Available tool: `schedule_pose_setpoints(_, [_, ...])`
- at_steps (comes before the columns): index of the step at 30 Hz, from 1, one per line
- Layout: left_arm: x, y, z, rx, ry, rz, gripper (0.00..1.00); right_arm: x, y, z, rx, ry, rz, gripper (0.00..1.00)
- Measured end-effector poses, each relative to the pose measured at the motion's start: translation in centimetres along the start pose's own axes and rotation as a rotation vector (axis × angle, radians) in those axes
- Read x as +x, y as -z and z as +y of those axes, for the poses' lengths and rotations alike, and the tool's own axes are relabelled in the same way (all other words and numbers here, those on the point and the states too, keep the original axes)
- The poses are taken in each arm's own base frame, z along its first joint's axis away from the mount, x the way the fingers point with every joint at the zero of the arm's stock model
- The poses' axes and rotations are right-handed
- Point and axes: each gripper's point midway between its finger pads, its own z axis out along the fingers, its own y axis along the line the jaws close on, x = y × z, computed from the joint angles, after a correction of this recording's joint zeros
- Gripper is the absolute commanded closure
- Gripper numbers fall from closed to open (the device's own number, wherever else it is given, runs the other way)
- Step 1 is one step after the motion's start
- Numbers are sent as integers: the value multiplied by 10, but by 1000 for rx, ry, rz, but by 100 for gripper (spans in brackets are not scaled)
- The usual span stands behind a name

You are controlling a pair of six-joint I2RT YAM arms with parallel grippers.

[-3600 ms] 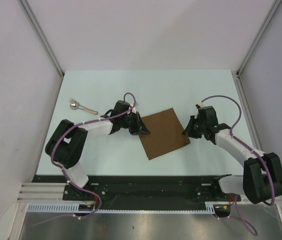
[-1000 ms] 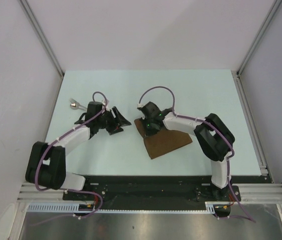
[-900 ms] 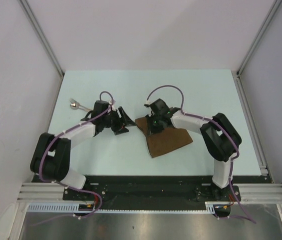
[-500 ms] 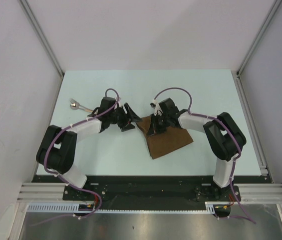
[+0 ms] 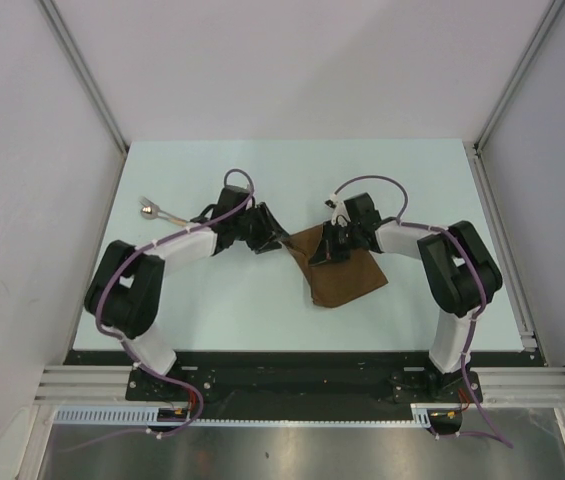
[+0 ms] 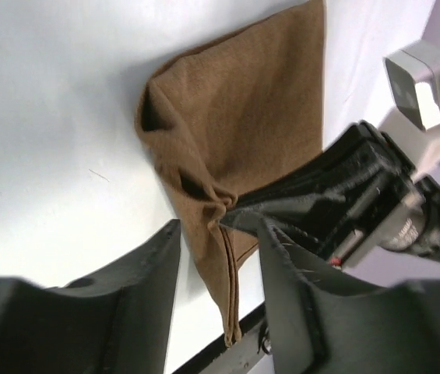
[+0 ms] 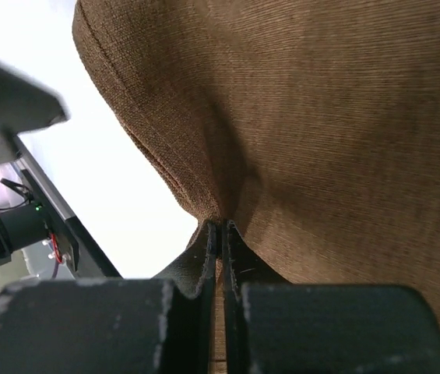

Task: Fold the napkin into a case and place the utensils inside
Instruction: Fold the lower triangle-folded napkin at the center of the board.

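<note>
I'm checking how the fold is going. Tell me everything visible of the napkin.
The napkin is a plain dark-brown woven cloth, still mostly spread out with soft puckers. It lies on the pale table between the arms. The right pincer is shut on a gathered fold at its end nearer the left arm; the left pincer stands open astride that edge.
</note>
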Motion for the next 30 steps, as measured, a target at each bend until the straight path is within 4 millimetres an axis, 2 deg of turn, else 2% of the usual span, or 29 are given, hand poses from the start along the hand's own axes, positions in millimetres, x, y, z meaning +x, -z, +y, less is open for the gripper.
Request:
schedule_pose_setpoints(2, [4, 8, -2, 6, -26, -36, 66, -2, 3, -3, -2, -7, -5, 100])
schedule_pose_setpoints(3, [7, 13, -3, 9, -39, -48, 72, -4, 4, -5, -5, -11, -8, 100])
schedule_pose_setpoints(6, [12, 17, -13, 33, -64, -63, 78, -8, 9, -11, -11, -23, -20, 100])
schedule_pose_setpoints(10, [25, 2, -12, 32, -82, -29, 79, -14, 15, -19, -11, -35, -34, 100])
schedule_pose_setpoints(13, [39, -13, -3, 2, -83, 17, 79, -17, 19, -24, -11, -39, -44, 100])
schedule_pose_setpoints(16, [42, -23, 0, -15, -81, 40, 79, -17, 21, -28, -9, -44, -45, 100])
schedule_pose_setpoints(20, [35, -26, -11, 1, -88, 33, 79, -13, 22, -33, -2, -56, -41, 100])
schedule_pose_setpoints(23, [22, -24, -26, 27, -92, 8, 79, -11, 24, -38, 5, -63, -40, 100])
schedule_pose_setpoints(30, [-11, -31, -30, 29, -63, -25, 78, -14, 31, -47, 13, -78, -55, 100])
